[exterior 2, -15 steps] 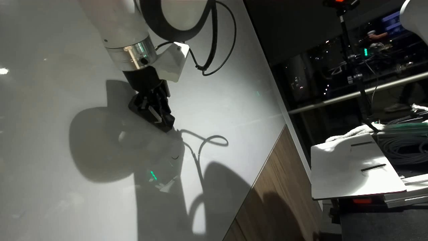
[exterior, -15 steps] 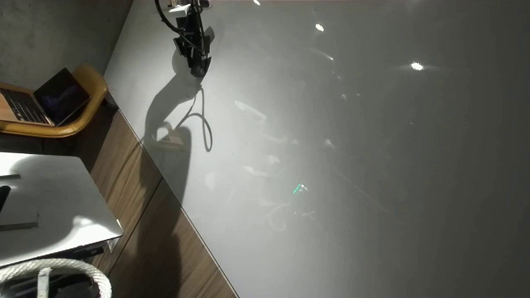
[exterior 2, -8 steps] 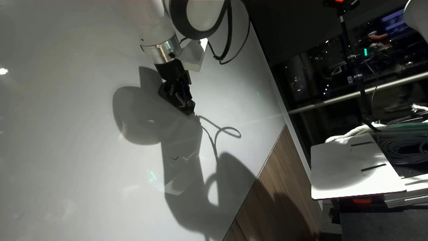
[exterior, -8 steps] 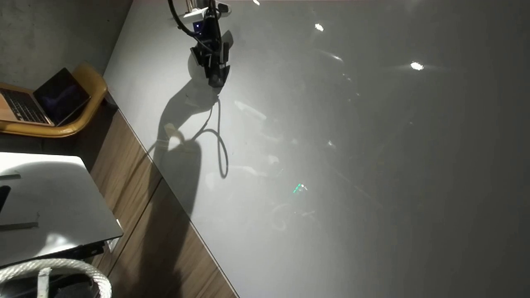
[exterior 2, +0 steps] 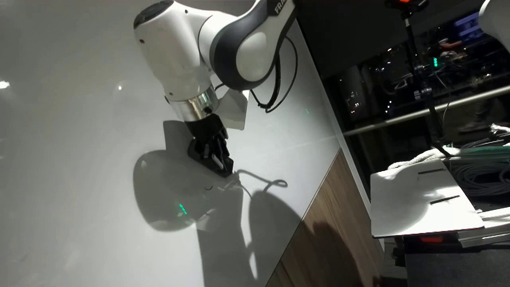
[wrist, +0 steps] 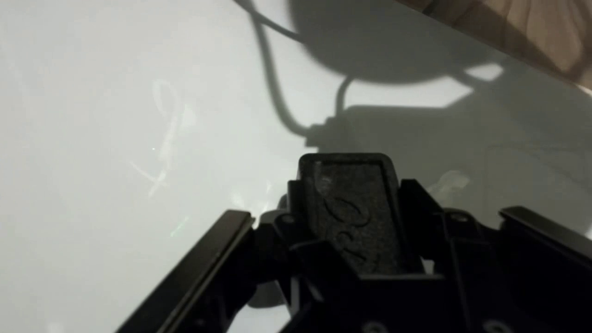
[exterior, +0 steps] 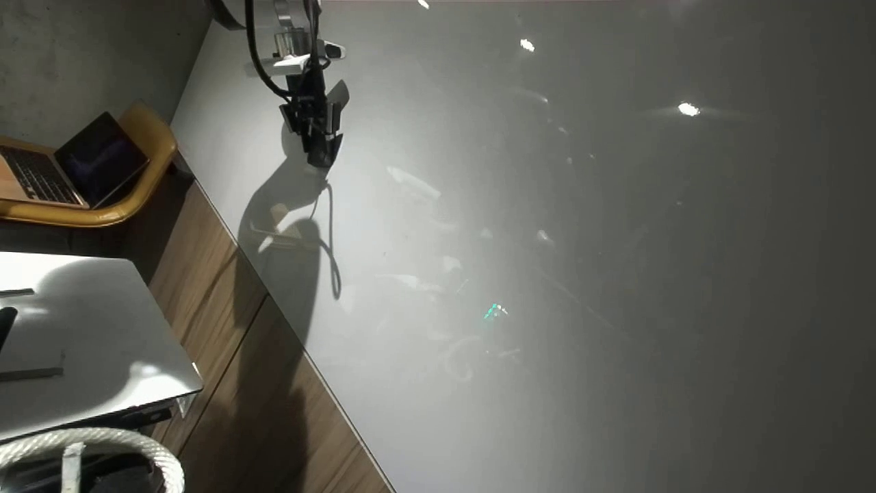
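A dark rectangular block (wrist: 351, 212) with rounded corners and a raised pattern on its face is held in my gripper (wrist: 355, 199). Its sides are pressed between the two black fingers (wrist: 416, 200) in the wrist view. Below it spreads a glossy white surface (exterior 2: 71, 151) with faint smudges and pale scribbles (wrist: 166, 134). In both exterior views the gripper (exterior: 323, 154) points down above this surface, near its wood-edged side; the block blends into the dark fingers there. Whether the block touches the surface I cannot tell.
Wood panelling (exterior: 239, 356) borders the surface. Beyond it are a yellow chair (exterior: 102, 216) bearing a laptop (exterior: 102, 157), a white panel (exterior 2: 422, 207), a pale rope loop (exterior: 102, 438) and a black stand (exterior 2: 422, 79). Cables (exterior 2: 275, 95) hang from the arm.
My gripper has swung sideways and partly back over the surface, ending lower in both exterior views, with more of the arm showing. The grip has stayed shut throughout.
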{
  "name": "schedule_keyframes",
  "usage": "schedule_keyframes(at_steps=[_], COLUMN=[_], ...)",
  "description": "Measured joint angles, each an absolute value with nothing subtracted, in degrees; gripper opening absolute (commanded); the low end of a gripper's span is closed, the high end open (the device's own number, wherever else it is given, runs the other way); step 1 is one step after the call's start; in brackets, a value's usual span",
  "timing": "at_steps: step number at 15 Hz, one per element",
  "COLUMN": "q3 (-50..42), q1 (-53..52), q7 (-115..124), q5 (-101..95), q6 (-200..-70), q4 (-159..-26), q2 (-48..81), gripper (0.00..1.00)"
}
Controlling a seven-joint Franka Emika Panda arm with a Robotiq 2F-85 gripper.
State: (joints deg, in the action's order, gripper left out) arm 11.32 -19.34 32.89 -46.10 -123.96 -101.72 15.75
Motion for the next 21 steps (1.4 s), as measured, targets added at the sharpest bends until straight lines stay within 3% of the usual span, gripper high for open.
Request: schedule_keyframes(at_steps=[10, 21], q3=[10.94, 8.01], q1=[-24.66, -20.26], q7=[33.82, 33.22], q5=[-46.80, -45.22], q6=[-123.02, -122.99], q4=[-94.33, -101.95], q2=[26.04, 17.66], gripper=[0.28, 0.28])
